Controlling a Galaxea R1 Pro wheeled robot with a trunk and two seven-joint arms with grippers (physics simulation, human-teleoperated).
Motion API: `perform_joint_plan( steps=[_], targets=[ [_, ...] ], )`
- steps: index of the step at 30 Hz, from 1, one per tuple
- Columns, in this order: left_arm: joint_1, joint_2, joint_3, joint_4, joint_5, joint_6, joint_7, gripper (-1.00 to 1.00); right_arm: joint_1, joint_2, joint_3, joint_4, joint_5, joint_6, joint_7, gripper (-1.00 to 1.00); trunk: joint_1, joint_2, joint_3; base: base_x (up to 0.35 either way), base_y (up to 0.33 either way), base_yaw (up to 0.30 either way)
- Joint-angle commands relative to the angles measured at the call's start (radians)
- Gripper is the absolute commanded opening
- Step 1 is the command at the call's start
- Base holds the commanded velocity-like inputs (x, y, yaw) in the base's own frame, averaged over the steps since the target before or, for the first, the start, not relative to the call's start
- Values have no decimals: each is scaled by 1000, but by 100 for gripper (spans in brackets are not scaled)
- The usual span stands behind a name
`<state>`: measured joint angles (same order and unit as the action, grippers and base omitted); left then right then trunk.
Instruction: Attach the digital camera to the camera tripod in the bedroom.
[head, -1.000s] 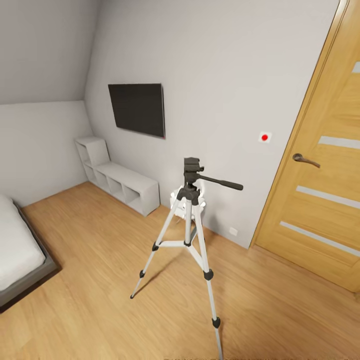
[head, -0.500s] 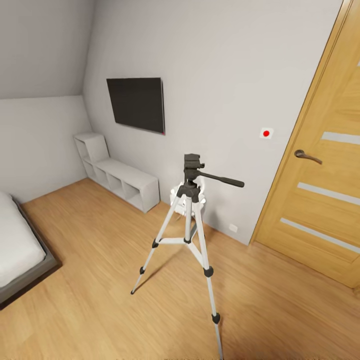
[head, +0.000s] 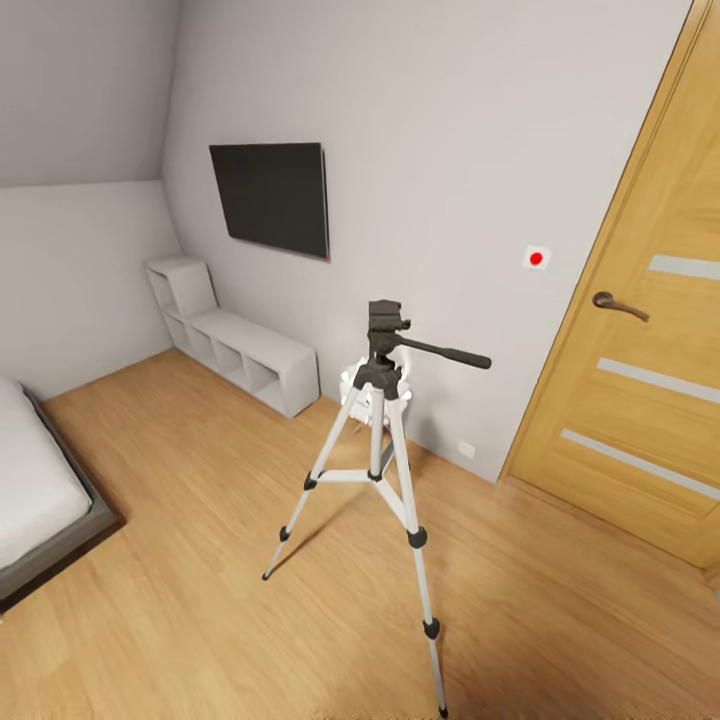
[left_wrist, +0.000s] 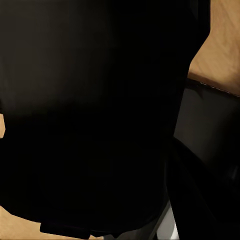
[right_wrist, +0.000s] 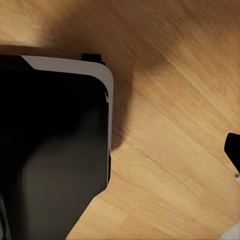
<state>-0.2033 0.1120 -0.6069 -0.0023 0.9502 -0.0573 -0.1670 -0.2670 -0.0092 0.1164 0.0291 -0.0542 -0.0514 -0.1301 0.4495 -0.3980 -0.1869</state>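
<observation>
The camera tripod (head: 377, 400) stands on the light wood floor in the middle of the head view. It has three silver-white legs with black joints. Its black pan head (head: 383, 325) is bare on top, and the long handle (head: 445, 352) points right toward the door. The digital camera is hidden or out of view. The left wrist view is almost all a dark, close mass (left_wrist: 90, 115) that I cannot identify. In the right wrist view a black body with a white edge (right_wrist: 55, 145) sits over wood floor (right_wrist: 175, 100).
A wooden door (head: 640, 350) is at the right, with a white wall plate with a red dot (head: 537, 258) beside it. A wall TV (head: 270, 195) hangs above white cube shelves (head: 245, 355). A low grey bed (head: 35, 500) lies at the left. A small white lamp (head: 352, 385) stands behind the tripod.
The whole head view has shifted: TV, wall plate and door handle sit a little higher in the picture. The tripod itself stands as before.
</observation>
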Motion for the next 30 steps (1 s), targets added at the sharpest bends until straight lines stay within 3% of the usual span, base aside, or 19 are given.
perform_joint_plan(
  steps=[1, 30],
  targets=[
    [-1, 0, -8, 1, 7, -3, -3, -100, -1, 0, 8, 3, -6, -5, -2, 100, 0, -2, -4, 0, 0, 0],
    [-1, 1, -8, 1, 7, -3, -3, -100, -1, 2, 8, 3, -6, -5, -2, 100, 0, -2, -50, 0, 0, 0]
  ],
)
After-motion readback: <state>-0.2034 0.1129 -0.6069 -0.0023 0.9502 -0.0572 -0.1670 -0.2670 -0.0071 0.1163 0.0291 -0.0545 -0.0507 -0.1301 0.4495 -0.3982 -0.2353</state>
